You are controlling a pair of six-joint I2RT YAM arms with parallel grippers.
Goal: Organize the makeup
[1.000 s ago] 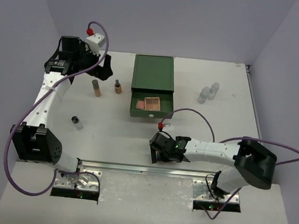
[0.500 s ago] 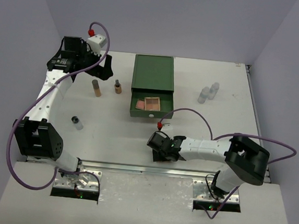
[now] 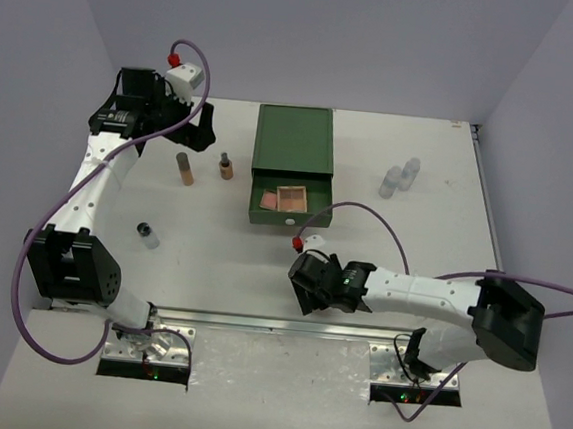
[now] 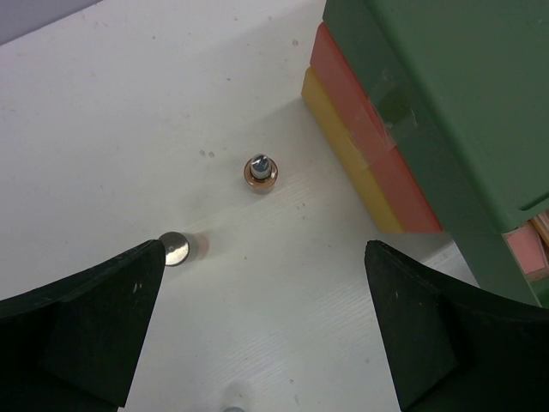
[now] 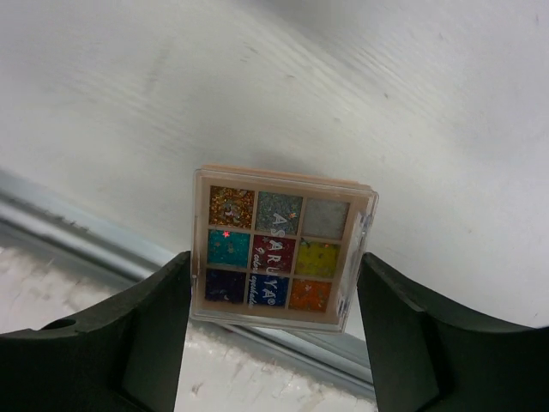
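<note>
My right gripper [image 3: 310,285] [image 5: 274,279] is shut on the square multicolour eyeshadow palette [image 5: 283,249] and holds it by its two sides over the table's near edge. My left gripper [image 3: 196,126] [image 4: 264,257] is open and empty at the far left, above a peach tube with a grey cap [image 3: 183,169] [image 4: 175,250] and a short dark-capped tube [image 3: 226,166] [image 4: 260,172]. Pink-tan compacts [image 3: 286,198] lie in the open green drawer. Two clear bottles [image 3: 400,176] stand at the right. A small dark-capped bottle [image 3: 147,233] lies at the left.
The green, orange and yellow three-drawer box [image 3: 294,140] [image 4: 446,112] stands at the back centre, its top drawer pulled out toward me. A metal rail [image 3: 277,323] [image 5: 77,232] runs along the table's near edge, just below the held palette.
My right gripper has closed and risen a little with the palette in it, and its forearm has swung. The left arm has hardly moved.
</note>
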